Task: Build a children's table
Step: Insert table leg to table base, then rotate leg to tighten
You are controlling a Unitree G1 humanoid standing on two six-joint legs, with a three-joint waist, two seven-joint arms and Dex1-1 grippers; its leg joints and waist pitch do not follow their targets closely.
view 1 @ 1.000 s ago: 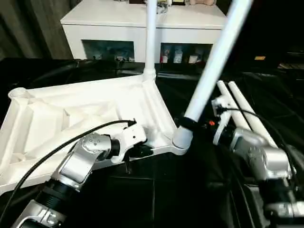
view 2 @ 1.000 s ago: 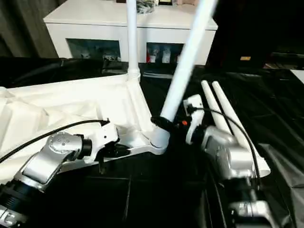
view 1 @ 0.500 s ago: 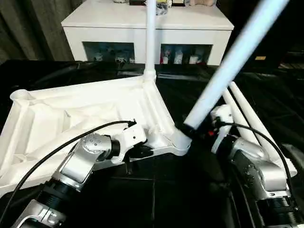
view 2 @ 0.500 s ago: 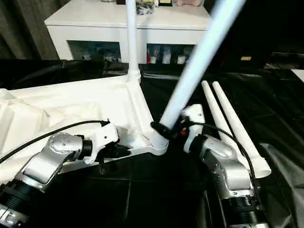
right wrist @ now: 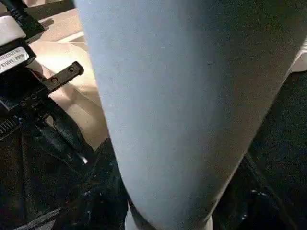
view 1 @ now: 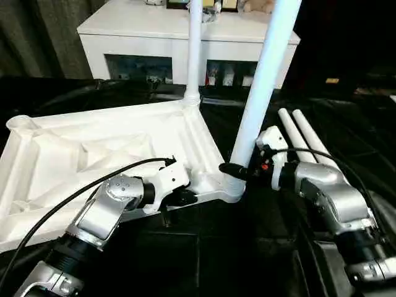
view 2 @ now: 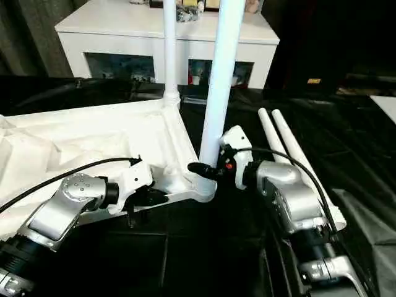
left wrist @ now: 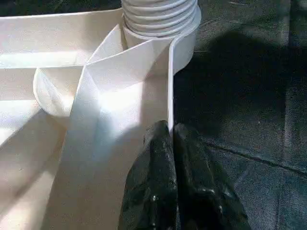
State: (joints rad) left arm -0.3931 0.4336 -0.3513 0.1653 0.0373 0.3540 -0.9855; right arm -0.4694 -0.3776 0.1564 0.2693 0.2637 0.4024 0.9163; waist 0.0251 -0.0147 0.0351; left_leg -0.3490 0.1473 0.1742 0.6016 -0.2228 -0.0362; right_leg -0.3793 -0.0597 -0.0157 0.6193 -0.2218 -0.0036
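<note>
Black fingers of my right gripper (view 1: 234,168) are clamped around the base of a white leg (view 1: 263,80), just above the near corner socket (view 1: 231,185) of the upturned tabletop (view 1: 93,154). From the head camera the leg stands close to upright, its foot seated in that socket; from the right wrist its pale tube (right wrist: 182,110) crosses right in front of the lens, with the dark fingers hugging it on both sides.

My left gripper (view 1: 184,198) is pinched shut on the tabletop's near edge, a short way along from that same corner. From the left wrist I see the two fingertips (left wrist: 165,158) pressed together over the thin white rim (no gap between them that I can make out), with the ribbed socket (left wrist: 160,19) just beyond.

Further out, the tabletop lies underside up on the black work surface (view 1: 185,260), its ribs showing. A second leg (view 1: 194,49) stands upright in the far corner socket. Two more legs (view 1: 303,136) lie side by side on the black surface beyond my right forearm. Behind it all sits a white cabinet (view 1: 148,37) with glass doors.
</note>
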